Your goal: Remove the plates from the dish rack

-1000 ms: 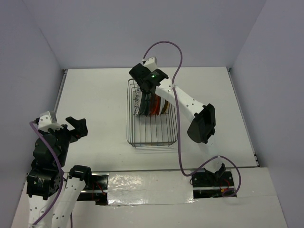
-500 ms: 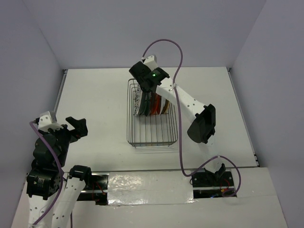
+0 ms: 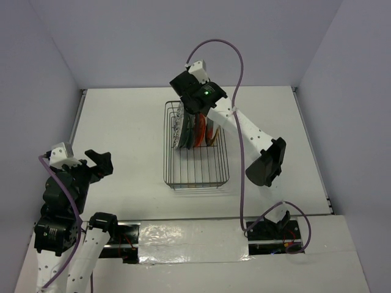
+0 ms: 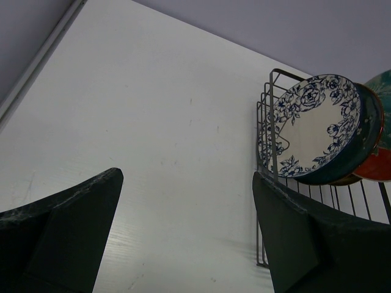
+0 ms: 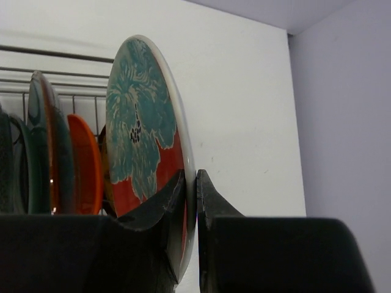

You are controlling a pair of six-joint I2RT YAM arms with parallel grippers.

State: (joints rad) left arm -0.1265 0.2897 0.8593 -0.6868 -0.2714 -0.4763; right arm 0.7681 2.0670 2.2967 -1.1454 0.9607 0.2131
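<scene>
The red-orange plate (image 5: 146,122) with the teal flower stood on edge at the right end of the row of plates in the dish rack (image 3: 195,174). Its top rim was higher than those of its neighbours. The right gripper (image 5: 189,178) was clamped on its rim, with one finger on the flowered face and the other on the back. Whether its lower edge touched the wires could not be told.

Just beside it to the left stood a yellow-brown plate, then an orange one (image 5: 82,165), with more plates on edge past that. At the left end of the row a white plate (image 4: 311,125) with a dark-blue floral rim leaned against the upright prongs. A dark teal plate (image 4: 359,143) sat right behind it, the two overlapping closely. All the plates were gathered at the far end of the rack.

The rack sat near the middle of the white table (image 3: 122,134), its long side running away from the arms. The right arm reached from its base at the near edge, along the rack's right side, to the plates. A purple cable (image 3: 238,67) arched above its wrist.

The left gripper (image 3: 99,162) hung over the near left part of the table, well apart from the rack. Its fingers were spread wide with nothing between them, and it pointed toward the rack.
</scene>
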